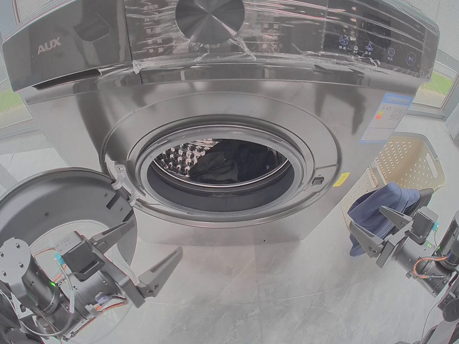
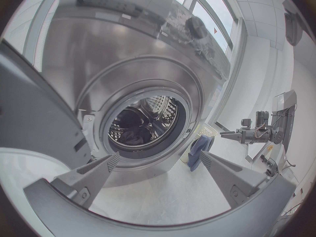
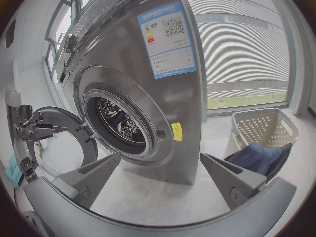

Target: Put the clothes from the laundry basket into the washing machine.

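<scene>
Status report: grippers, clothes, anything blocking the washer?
Both open, empty: left gripper beside the open door, right gripper near the blue garment hanging over the laundry basket. Already in the drum: dark clothes. Opening unobstructed.

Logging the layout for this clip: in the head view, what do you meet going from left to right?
Door → left claw → dark clothes → yellow sticker → blue garment.
</scene>
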`<state>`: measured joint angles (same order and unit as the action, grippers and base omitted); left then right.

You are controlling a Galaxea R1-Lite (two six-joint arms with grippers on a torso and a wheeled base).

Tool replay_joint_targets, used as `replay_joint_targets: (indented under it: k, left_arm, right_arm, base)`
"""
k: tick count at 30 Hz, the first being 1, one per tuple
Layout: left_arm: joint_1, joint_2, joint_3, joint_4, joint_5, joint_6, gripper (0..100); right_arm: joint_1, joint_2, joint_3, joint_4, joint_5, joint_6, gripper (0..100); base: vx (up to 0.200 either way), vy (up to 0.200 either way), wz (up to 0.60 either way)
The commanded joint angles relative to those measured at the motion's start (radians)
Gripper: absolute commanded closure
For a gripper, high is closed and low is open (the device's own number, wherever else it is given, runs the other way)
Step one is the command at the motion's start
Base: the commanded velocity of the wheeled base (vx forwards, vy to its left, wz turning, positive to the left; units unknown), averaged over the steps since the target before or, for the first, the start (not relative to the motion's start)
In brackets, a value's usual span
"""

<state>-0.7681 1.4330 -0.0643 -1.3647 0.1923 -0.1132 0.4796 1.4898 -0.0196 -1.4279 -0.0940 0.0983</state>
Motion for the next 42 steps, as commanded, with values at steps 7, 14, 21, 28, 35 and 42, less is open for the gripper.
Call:
replay_joint_targets:
  k: [7, 14, 21, 28, 35, 42]
  left_arm:
    - [0.107, -0.304, 0.063, 0.165, 0.033, 0.006, 0]
    - [0.199, -0.534, 0.063, 0.460, 0.021, -0.003, 0]
    - [0.285, -0.787, 0.063, 0.707, -0.010, -0.003, 0]
    - [0.385, -1.008, 0.064, 0.898, -0.051, -0.013, 0]
    - [0.520, -1.178, 0.064, 1.067, -0.139, -0.006, 0]
    - [0.647, -1.344, 0.064, 1.283, -0.258, 0.006, 0]
  right_arm:
    - [-0.022, -0.292, 0.020, 0.259, -0.052, 0.006, 0]
    - [-0.039, -0.491, 0.020, 0.492, -0.070, 0.012, 0]
    - [-0.111, -0.750, 0.020, 0.767, -0.055, 0.000, 0]
    - [-0.219, -1.004, 0.020, 1.014, -0.047, -0.003, 0]
    - [-0.314, -1.145, 0.017, 1.118, -0.044, -0.025, 0]
    - [-0.389, -1.300, 0.018, 1.285, -0.042, -0.045, 0]
  base:
    - [-0.200, 0.000, 0.00]
    - [-0.200, 0.000, 0.00]
    - [-0.086, 0.000, 0.00]
    - [0.000, -0.057, 0.00]
    - [0.000, -0.200, 0.00]
    - [0.000, -0.200, 0.00]
